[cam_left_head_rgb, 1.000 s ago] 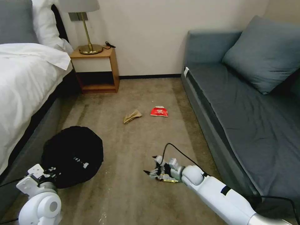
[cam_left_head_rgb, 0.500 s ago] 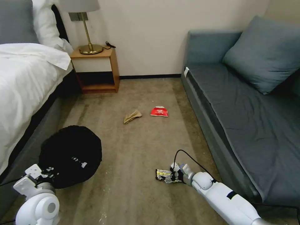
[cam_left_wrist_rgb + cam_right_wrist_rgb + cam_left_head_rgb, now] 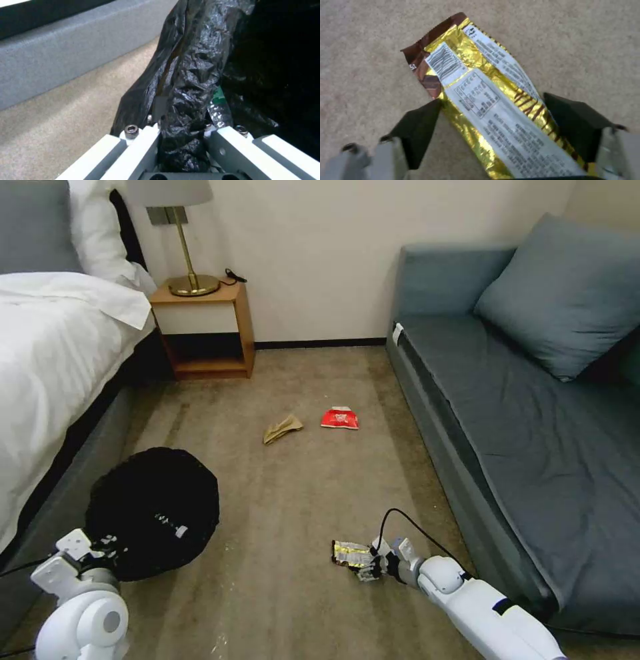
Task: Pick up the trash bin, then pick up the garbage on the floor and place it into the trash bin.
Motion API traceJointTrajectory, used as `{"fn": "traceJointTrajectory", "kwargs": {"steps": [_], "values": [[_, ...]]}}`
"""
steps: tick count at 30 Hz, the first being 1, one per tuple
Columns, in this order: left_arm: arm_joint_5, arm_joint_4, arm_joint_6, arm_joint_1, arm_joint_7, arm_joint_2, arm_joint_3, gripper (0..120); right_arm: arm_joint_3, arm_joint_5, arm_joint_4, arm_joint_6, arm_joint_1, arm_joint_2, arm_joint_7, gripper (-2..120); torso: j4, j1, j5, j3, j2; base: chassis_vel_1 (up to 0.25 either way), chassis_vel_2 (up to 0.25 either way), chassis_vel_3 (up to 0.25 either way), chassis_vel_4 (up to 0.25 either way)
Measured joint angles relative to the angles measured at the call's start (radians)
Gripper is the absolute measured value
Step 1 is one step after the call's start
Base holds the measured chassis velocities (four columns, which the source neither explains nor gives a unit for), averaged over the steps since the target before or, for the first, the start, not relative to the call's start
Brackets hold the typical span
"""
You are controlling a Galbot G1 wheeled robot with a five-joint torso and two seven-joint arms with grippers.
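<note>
The trash bin (image 3: 153,507), round and black with a crinkly bag liner, hangs tilted at the lower left beside the bed. My left gripper (image 3: 107,545) is shut on its rim; the left wrist view shows the black bag (image 3: 186,82) pinched between the fingers of the left gripper (image 3: 181,140). A gold-and-brown wrapper (image 3: 350,553) lies flat on the carpet. My right gripper (image 3: 371,568) is low at its near end. In the right wrist view the right gripper (image 3: 491,102) is open, its black fingers on either side of the wrapper (image 3: 466,75). More garbage lies farther off: a brown paper bag (image 3: 281,428) and a red packet (image 3: 340,418).
A white bed (image 3: 47,353) runs along the left. A wooden nightstand (image 3: 207,323) with a brass lamp stands at the back wall. A blue-grey sofa (image 3: 533,427) lines the right side. Open carpet (image 3: 287,493) lies between bin and wrapper.
My right gripper has drawn back to the right, off the top of the wrapper to its near end. The wrapper stays on the carpet. The bin has barely shifted.
</note>
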State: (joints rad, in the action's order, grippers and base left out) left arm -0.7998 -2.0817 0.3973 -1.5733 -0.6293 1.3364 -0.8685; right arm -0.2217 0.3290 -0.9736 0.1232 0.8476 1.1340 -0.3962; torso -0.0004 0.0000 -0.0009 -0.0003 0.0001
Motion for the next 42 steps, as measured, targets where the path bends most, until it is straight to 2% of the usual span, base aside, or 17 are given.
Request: {"fn": "traceJointTrajectory", "kwargs": {"steps": [5, 6, 9, 15, 16, 18, 21, 23, 26, 36, 42], "values": [[-0.001, -0.004, -0.001, -0.003, 0.000, 0.001, -0.002, 0, 0.000, -0.002, 0.000, -0.001, -0.001, 0.001, 0.000, 67, -0.0001, 0.000, 0.0002, 0.000, 0.000, 0.000, 0.000, 0.000, 0.000], [-0.001, -0.006, -0.001, -0.003, 0.001, 0.003, -0.001, 0, -0.001, -0.003, 0.000, -0.002, -0.001, 0.004, -0.001, 61, 0.0001, 0.000, 0.0008, 0.000, 0.000, 0.000, 0.000, 0.000, 0.000], [-0.001, -0.007, -0.002, -0.004, 0.001, 0.005, -0.001, 0, -0.001, -0.004, 0.000, -0.003, 0.000, 0.005, -0.001, 57, 0.0003, 0.000, 0.0008, 0.000, 0.000, 0.000, 0.000, 0.000, 0.000], [-0.001, -0.008, -0.002, -0.005, 0.001, 0.009, 0.001, 0, 0.001, -0.005, -0.004, -0.004, 0.004, 0.006, -0.002, 43, 0.0003, 0.000, 0.0009, 0.000, 0.000, 0.000, 0.000, 0.000, 0.000], [0.000, -0.008, -0.003, -0.006, 0.002, 0.011, 0.002, 0, 0.002, -0.006, -0.008, -0.004, 0.008, 0.007, -0.005, 35, 0.0004, 0.000, 0.0011, 0.000, 0.000, 0.000, 0.000, 0.000, 0.000], [0.000, -0.008, -0.003, -0.006, 0.002, 0.011, 0.002, 0, 0.002, -0.006, -0.008, -0.004, 0.008, 0.006, -0.005, 32, 0.0003, 0.000, 0.0012, 0.000, 0.000, 0.000, 0.000, 0.000, 0.000], [0.002, -0.009, -0.004, -0.007, 0.003, 0.013, 0.003, 0, 0.006, -0.006, -0.023, -0.003, 0.013, 0.009, -0.007, 17, 0.0007, 0.000, 0.0013, 0.000, 0.000, 0.000, 0.000, 0.000, 0.000], [0.002, -0.011, -0.004, -0.007, 0.003, 0.013, 0.003, 0, 0.006, -0.006, -0.025, -0.002, 0.014, 0.012, -0.008, 14, 0.0006, 0.000, 0.0013, 0.000, 0.000, 0.000, 0.000, 0.000, 0.000], [0.003, -0.014, -0.005, -0.006, 0.004, 0.016, 0.004, 0, 0.006, 0.001, -0.044, 0.000, 0.004, 0.025, -0.006, 1, 0.0006, 0.000, 0.0014, 0.000, 0.000, 0.000, 0.000, 0.000, 0.000], [0.017, -0.014, -0.010, -0.012, 0.008, 0.027, 0.004, 0, -0.039, 0.062, -0.147, 0.018, -0.075, 0.044, 0.024, 0, 0.0004, 0.000, 0.0008, 0.000, 0.000, 0.000, 0.000, 0.000, 0.000], [0.033, -0.010, -0.013, -0.011, 0.010, 0.032, 0.005, 0, -0.103, 0.158, -0.230, 0.010, -0.166, 0.086, 0.050, 0, 0.0004, 0.000, 0.0007, 0.000, 0.000, 0.000, 0.000, 0.000, 0.000]]}}
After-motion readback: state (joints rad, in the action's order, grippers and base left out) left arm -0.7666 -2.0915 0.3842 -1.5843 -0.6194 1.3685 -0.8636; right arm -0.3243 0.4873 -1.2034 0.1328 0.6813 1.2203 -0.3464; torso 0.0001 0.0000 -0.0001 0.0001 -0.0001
